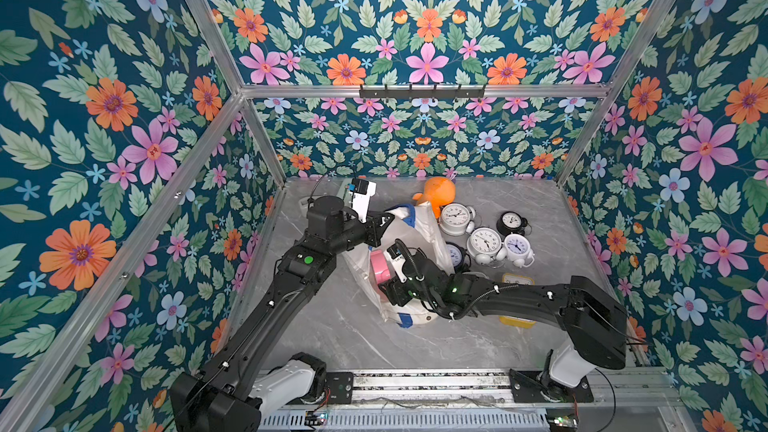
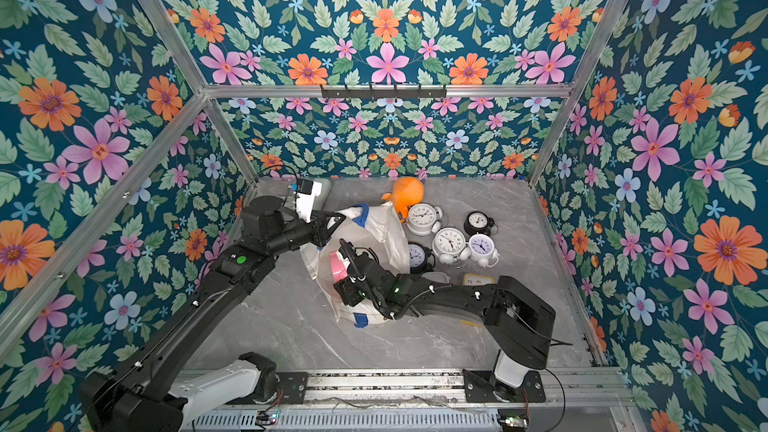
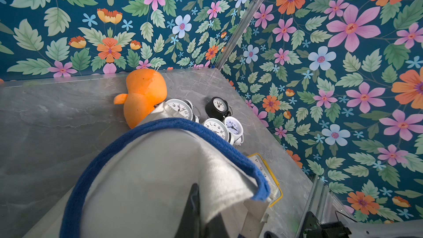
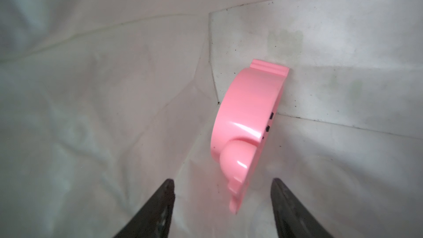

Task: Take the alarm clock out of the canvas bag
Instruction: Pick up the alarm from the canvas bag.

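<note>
Inside, one alarm clock (image 4: pixel 247 120); right claw (image 4: pixel 222 180) spread; left claw (image 1: pixel 385 220) pinching canvas bag (image 1: pixel 419 228); five round clocks (image 1: pixel 484 243) outside.

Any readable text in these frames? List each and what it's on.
"2 3": yellow-framed clock.
"4": same clock, left wrist view.
Dial numerals on round alarm clocks: too small to read.
No text: pink alarm clock, canvas bag.
</note>
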